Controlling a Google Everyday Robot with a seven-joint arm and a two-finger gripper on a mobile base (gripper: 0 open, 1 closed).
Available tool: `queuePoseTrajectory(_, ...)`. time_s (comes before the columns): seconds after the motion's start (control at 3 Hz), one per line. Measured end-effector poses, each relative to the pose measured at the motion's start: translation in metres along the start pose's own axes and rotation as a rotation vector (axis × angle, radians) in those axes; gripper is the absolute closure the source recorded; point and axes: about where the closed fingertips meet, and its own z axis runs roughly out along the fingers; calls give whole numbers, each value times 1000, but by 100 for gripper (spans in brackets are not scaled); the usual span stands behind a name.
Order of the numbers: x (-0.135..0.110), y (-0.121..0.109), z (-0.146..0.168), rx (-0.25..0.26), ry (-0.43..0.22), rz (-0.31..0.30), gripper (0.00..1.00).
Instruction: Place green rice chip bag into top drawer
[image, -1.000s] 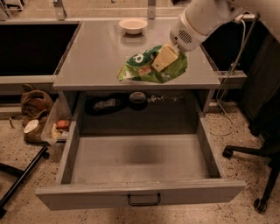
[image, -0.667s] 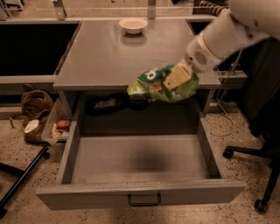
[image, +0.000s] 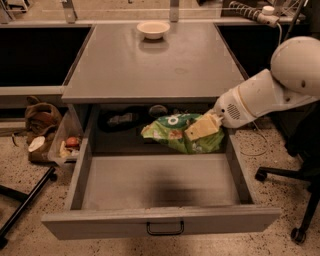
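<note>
The green rice chip bag (image: 174, 134) is a crinkly green foil bag with a white round logo. It hangs in the air over the back right part of the open top drawer (image: 160, 181), just in front of the table's edge. My gripper (image: 202, 128), with pale yellow fingers, comes in from the right on a white arm and is shut on the bag's right side. The drawer is pulled fully out, with a flat grey bottom and a small dark handle (image: 165, 229) at the front centre.
A white bowl (image: 153, 29) stands at the back of the grey table top (image: 150, 65). Dark objects lie in the shelf space behind the drawer. A bin with clutter (image: 65, 145) and a brown bag (image: 41, 117) stand at the left. An office chair base (image: 295, 200) stands at the right.
My gripper has carried the bag off the table top, forward and down, so it now hangs over the back of the open drawer. The arm has swung lower on the right.
</note>
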Motion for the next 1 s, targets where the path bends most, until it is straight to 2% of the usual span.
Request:
queuePoseTrajectory(0.33,0,3,1,-9,-2,5,100)
queuePoseTrajectory(0.67,0,6,8,13,-7,-11,100)
queuePoseTrajectory(1.0,16,9,40,53,-6,-27,100)
